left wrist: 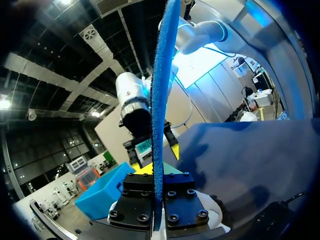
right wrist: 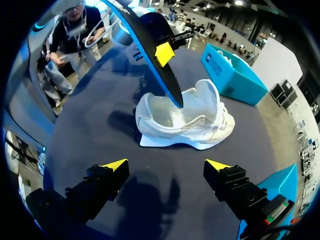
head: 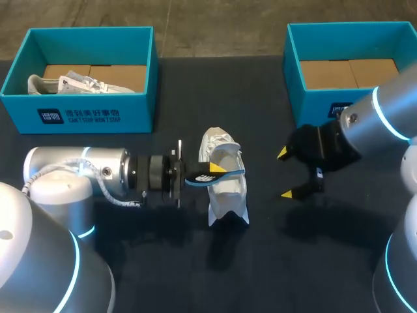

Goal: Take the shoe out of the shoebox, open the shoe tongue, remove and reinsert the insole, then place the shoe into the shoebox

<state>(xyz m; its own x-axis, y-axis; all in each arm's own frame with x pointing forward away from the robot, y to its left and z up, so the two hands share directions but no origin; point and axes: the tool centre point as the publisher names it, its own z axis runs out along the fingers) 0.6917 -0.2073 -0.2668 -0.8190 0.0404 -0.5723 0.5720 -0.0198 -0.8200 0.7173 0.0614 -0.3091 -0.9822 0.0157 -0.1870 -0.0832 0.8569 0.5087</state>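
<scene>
Pinching the insole (head: 218,173) by one end, the left gripper (head: 189,177) holds it over the shoe (head: 228,199) lying on the table (head: 163,261). The right gripper (head: 285,173) gapes wide at the shoe's three o'clock. Thin, light and probably floppy, the insole likely needs steadying near its free tip.

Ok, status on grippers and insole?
Left gripper shut on insole, over shoe. Right gripper open, beside shoe. Second shoe lies in left shoebox, out of the way.

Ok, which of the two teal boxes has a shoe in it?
The left shoebox, holding a white shoe; the right shoebox shows only bare cardboard inside.
</scene>
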